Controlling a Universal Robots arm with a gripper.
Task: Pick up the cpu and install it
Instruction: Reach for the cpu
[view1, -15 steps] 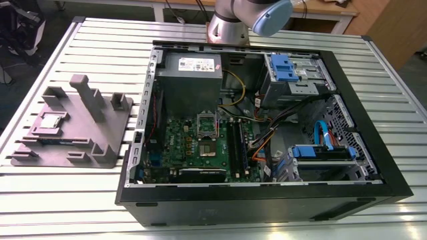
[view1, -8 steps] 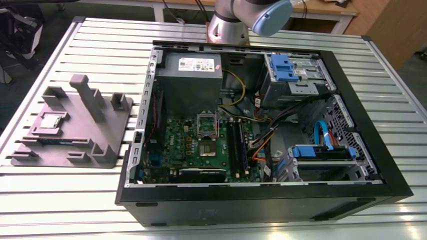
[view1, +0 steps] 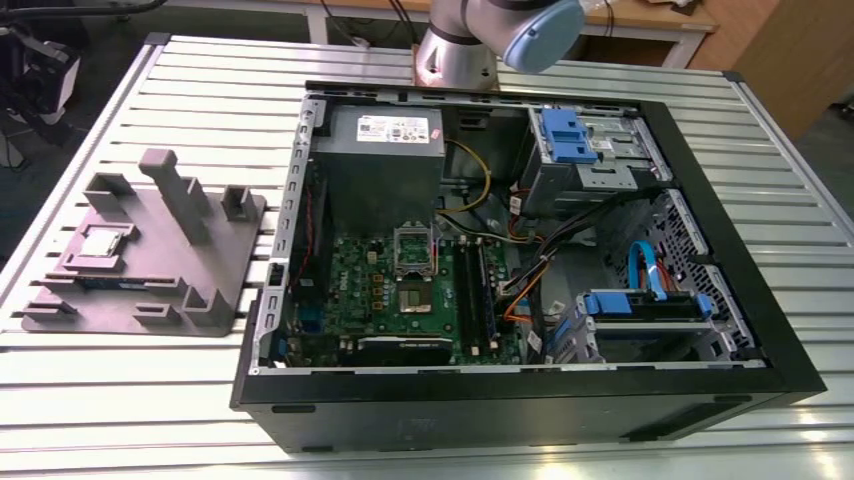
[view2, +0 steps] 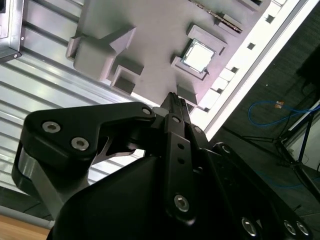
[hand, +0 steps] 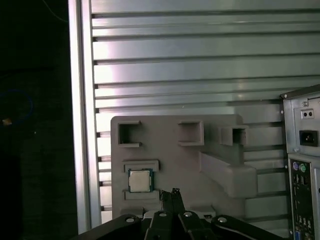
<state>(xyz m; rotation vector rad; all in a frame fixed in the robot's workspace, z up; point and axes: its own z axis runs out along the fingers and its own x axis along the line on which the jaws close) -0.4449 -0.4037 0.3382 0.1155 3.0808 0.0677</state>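
Small square silver-topped cpu

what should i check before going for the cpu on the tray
1. cpu lying flat in its grey tray pocket: ok.
2. Nothing lying on top of the cpu: ok.
3. gripper empty: ok, it holds nothing and is apart from the cpu.
4. Gripper open for the pick: not ok, it is shut.
5. computer case open, motherboard exposed: ok.
6. motherboard socket ready to take the chip: cannot tell from the exterior view.
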